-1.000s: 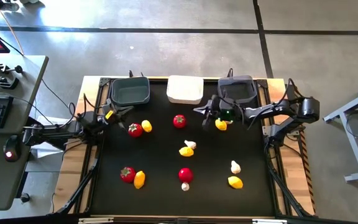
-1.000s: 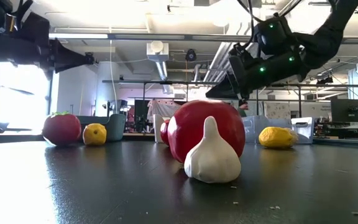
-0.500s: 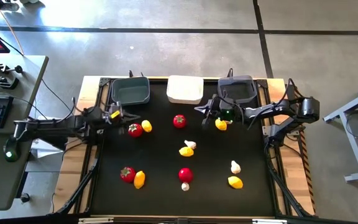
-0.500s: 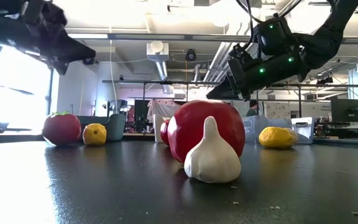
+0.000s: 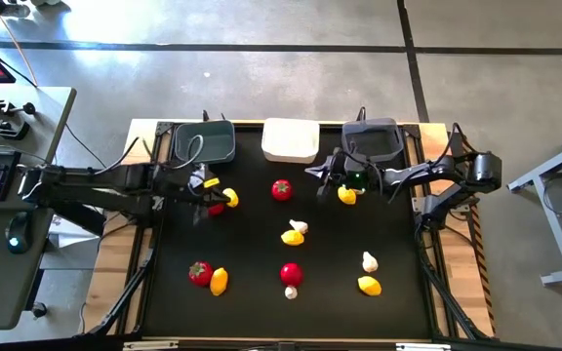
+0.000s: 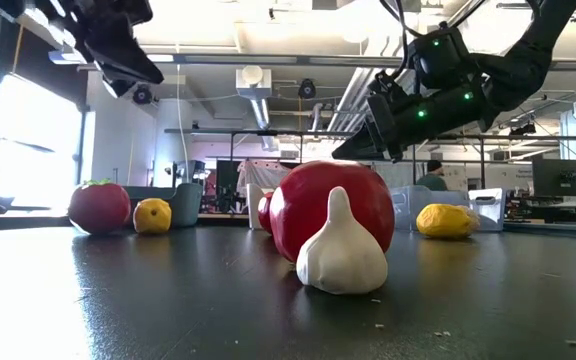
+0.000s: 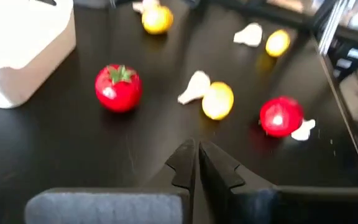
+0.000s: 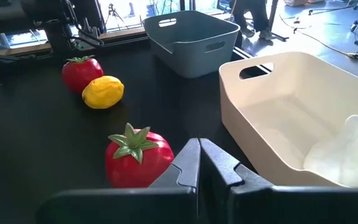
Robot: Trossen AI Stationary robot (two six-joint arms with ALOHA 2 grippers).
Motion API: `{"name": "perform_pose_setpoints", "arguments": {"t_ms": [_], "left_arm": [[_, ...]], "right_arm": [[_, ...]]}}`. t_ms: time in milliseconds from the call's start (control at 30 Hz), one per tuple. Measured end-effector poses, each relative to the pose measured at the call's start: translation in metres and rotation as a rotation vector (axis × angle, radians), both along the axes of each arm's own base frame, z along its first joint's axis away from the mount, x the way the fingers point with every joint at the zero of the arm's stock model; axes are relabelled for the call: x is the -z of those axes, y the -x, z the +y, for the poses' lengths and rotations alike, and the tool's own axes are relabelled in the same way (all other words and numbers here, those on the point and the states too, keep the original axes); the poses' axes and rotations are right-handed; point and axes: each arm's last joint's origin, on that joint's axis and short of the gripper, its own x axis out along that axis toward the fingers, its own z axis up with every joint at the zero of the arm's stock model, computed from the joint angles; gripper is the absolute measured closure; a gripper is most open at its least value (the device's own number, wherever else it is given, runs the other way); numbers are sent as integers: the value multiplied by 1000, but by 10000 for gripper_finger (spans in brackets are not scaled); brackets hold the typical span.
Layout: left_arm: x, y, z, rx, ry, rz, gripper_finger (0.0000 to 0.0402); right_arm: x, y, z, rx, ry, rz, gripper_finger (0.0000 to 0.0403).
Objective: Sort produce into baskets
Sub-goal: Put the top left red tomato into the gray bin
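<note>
Toy produce lies scattered on the black table. A tomato (image 5: 219, 205) and a lemon (image 5: 230, 197) lie at the far left, and another tomato (image 5: 281, 189) lies in the far middle. Further tomatoes, lemons and garlic bulbs (image 5: 369, 261) lie nearer. Along the far edge stand a dark basket (image 5: 204, 142), a white basket (image 5: 290, 139) and a second dark basket (image 5: 374, 138). The white basket holds a garlic bulb (image 8: 347, 143). My left gripper (image 5: 209, 191) hangs shut above the far-left tomato. My right gripper (image 5: 312, 173) hangs shut in the air between the white basket and the right dark basket.
A lemon (image 5: 346, 195) lies under my right arm. A lemon with a garlic bulb (image 5: 294, 234) lies mid-table. A tomato (image 5: 200, 273) and a lemon (image 5: 219, 281) lie near left, a tomato with garlic (image 5: 291, 276) near middle, and a lemon (image 5: 369, 286) near right.
My left gripper has gone from the table's left edge toward the right, out over the far-left tomato and lemon, and has tipped downward. It stays shut.
</note>
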Motion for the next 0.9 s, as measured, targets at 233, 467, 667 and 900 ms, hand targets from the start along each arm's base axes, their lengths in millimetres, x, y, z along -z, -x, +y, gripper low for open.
{"name": "perform_pose_setpoints", "arguments": {"t_ms": [233,467,667,900], "left_arm": [[-13,-5,0,-18,-3,274,330],[0,-10,2,-117,23,489,226],[19,-15,1,-164,95,674,131],[37,-26,2,-146,66,804,93]], "right_arm": [[1,0,0,1,-10,5,403],[1,0,0,-4,3,12,403],[1,0,0,-8,13,16,403],[2,0,0,-10,15,22,403]]}}
